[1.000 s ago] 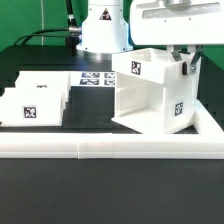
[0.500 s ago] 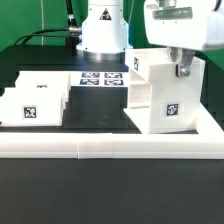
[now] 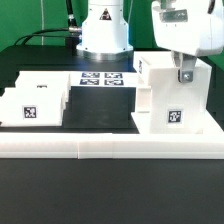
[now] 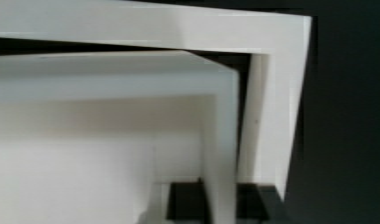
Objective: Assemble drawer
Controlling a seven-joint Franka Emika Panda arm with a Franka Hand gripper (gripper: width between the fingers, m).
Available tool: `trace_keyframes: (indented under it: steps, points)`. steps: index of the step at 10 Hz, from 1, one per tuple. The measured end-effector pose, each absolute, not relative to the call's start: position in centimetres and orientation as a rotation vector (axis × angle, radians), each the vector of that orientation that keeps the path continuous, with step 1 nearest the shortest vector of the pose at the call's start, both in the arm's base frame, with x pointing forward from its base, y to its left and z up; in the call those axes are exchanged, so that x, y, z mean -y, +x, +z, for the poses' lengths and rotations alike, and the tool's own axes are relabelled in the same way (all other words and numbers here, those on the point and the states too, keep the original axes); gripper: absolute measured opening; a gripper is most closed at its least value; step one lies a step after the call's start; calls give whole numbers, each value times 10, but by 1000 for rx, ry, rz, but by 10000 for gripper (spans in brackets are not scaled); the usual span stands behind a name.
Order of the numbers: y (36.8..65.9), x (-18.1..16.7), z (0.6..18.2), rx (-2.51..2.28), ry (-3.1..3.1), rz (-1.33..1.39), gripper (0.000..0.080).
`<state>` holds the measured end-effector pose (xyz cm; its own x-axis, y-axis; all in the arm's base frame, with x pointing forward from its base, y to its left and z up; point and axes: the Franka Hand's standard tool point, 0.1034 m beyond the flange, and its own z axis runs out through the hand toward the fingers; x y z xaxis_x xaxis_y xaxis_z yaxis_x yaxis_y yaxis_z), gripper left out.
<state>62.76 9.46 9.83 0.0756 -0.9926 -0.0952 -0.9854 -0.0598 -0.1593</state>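
The large white drawer casing (image 3: 172, 96) stands on the black table at the exterior view's right, a square tag on its near face. My gripper (image 3: 184, 74) comes down over its top and is shut on one thin wall of it. In the wrist view the white wall (image 4: 219, 150) runs between my two dark fingertips (image 4: 183, 200), and the casing's corner (image 4: 169, 35) fills the lower left. Two smaller white trays (image 3: 38, 98), the front one with a tag, sit one behind the other at the exterior view's left, apart from the casing.
The long low white L-shaped border wall (image 3: 100, 148) runs along the front and up the exterior view's right side, close against the casing. The marker board (image 3: 103, 79) lies flat behind, in front of the robot base (image 3: 105, 35).
The casing, held in my gripper, has turned about its upright axis and shifted toward the exterior view's right, so its tagged face now points squarely to the front near the border wall's corner.
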Motion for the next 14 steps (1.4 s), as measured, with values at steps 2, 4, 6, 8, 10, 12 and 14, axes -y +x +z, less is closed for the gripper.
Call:
trace_keyframes:
  steps: [2, 4, 6, 8, 10, 12, 14]
  points:
    - [641, -95, 99, -2017, -2161, -60, 44]
    - [648, -95, 99, -2016, -2163, -58, 44]
    - [649, -95, 99, -2011, -2170, -56, 44]
    - [650, -96, 101, -1997, -2176, -65, 132]
    - [652, -97, 102, -1978, -2184, -77, 361]
    - [653, -98, 104, -1964, -2192, -85, 612]
    - [653, -98, 104, -1953, -2200, -87, 645]
